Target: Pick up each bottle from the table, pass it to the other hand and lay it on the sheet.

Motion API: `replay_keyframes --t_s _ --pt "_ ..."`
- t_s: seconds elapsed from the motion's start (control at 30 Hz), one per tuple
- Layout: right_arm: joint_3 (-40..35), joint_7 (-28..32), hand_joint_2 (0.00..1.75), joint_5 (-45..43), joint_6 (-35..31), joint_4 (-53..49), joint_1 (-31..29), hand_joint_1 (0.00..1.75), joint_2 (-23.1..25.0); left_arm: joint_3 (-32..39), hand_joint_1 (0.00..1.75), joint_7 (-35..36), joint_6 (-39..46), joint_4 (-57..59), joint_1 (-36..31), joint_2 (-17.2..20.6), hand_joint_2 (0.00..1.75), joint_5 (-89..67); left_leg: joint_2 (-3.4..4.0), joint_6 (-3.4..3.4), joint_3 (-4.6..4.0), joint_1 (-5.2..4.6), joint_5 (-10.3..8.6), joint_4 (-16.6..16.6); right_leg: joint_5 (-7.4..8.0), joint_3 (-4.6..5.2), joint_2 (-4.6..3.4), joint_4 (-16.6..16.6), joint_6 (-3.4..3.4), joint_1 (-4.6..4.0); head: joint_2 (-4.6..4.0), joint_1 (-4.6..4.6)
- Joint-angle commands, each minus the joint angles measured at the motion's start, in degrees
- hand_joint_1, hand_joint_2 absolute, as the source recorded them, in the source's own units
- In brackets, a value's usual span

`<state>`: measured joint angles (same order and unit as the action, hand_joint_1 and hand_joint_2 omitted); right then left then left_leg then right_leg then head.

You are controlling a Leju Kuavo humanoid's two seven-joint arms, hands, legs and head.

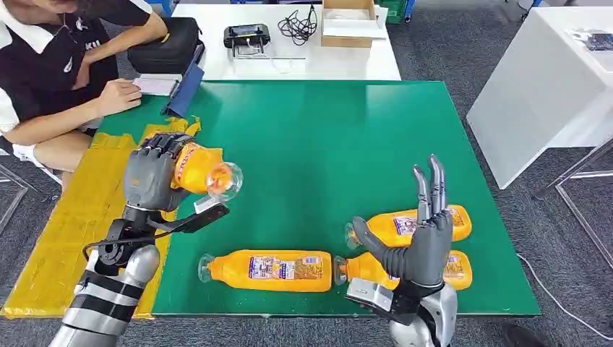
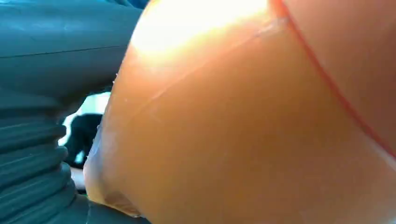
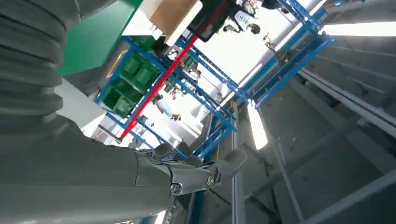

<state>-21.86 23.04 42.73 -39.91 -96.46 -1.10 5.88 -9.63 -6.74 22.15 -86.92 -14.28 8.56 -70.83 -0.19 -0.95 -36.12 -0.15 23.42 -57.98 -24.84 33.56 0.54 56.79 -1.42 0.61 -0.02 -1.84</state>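
Note:
My left hand [image 1: 150, 176] grips an orange bottle [image 1: 204, 170] above the left part of the green table [image 1: 325, 137], its cap end pointing right; up close its orange body [image 2: 243, 121] sits against the palm. The yellow sheet [image 1: 65, 238] lies on the left part of the table, below that hand. My right hand [image 1: 419, 238] is raised near the table's front right, fingers straight up and apart, holding nothing; its fingertips [image 3: 224, 163] point at the ceiling. Three more orange bottles lie on the table: one at front centre [image 1: 271, 270], two [image 1: 405, 225] [image 1: 365, 269] partly behind the right hand.
A person [image 1: 58, 72] in a black shirt sits at the far left with a hand near the sheet's far end. A blue clipboard [image 1: 185, 88] leans at the table's back left corner. White tables stand behind [image 1: 289, 65] and to the right [image 1: 542, 94].

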Motion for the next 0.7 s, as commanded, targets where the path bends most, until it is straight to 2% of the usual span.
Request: replay_keyframes --t_s 0.03,0.17,0.3,0.5,0.6,0.63,0.67,0.7 --pt "6.36 -0.47 1.75 0.46 0.26 -7.43 4.43 0.00 -1.79 -11.33 1.75 12.72 -13.82 21.83 -14.94 5.43 1.75 -16.45 -0.43 0.09 0.22 0.08 -0.03 0.06 -0.10 -0.40 0.41 -0.09 0.06 -0.07 0.00 0.00" --pt "6.15 -0.84 1.75 0.57 2.74 -4.36 2.32 0.00 -0.49 -18.95 1.75 20.19 -18.70 40.45 -27.06 3.15 1.75 -19.17 -0.51 0.07 0.05 0.07 -0.11 0.02 -0.05 -0.27 0.49 -0.03 0.05 -0.06 0.00 0.00" --pt "4.77 -1.25 1.75 1.75 3.30 -0.72 -0.22 0.00 0.41 -23.57 1.75 26.00 -22.67 54.45 -33.33 -0.16 1.75 -19.17 -0.46 0.05 0.12 0.06 -0.13 0.04 0.00 -0.33 0.44 -0.06 0.03 -0.05 0.00 0.00" --pt "2.80 -3.07 1.75 4.02 3.50 1.93 -2.66 0.00 0.90 -22.96 1.75 31.10 -25.31 64.08 -35.52 -3.14 1.75 -19.11 -0.13 0.06 0.23 0.03 -0.02 0.06 0.00 -0.39 0.11 -0.09 0.00 -0.03 0.00 0.02" --pt "2.30 -3.65 1.75 4.27 3.15 2.77 -3.04 0.00 0.79 -21.04 1.75 30.93 -26.30 65.81 -35.47 -3.02 1.75 -19.11 -0.01 0.07 0.23 0.05 0.02 0.04 0.01 -0.37 -0.01 -0.07 0.01 -0.05 0.00 0.00" --pt "2.25 -3.74 1.75 4.20 3.14 3.07 -3.13 0.00 0.74 -20.60 1.75 30.72 -26.77 66.23 -35.39 -2.89 1.75 -19.02 0.00 0.15 0.55 0.10 0.11 0.08 -0.08 -0.72 -0.05 -0.16 0.07 -0.11 0.00 -0.02" --pt "2.11 -3.85 1.75 4.07 3.10 3.57 -3.37 0.00 0.66 -19.77 1.75 30.24 -27.60 66.77 -35.27 -2.77 1.75 -19.01 0.02 0.09 0.21 0.08 0.03 0.02 0.02 -0.36 -0.05 -0.06 0.03 -0.09 0.00 0.00" --pt "1.94 -3.85 1.75 3.91 3.10 4.42 -3.70 0.00 0.63 -18.71 1.75 29.73 -28.39 67.54 -34.87 -2.26 1.75 -18.81 0.10 0.11 0.32 0.10 0.05 0.04 0.02 -0.44 -0.13 -0.09 0.04 -0.11 0.00 0.00"
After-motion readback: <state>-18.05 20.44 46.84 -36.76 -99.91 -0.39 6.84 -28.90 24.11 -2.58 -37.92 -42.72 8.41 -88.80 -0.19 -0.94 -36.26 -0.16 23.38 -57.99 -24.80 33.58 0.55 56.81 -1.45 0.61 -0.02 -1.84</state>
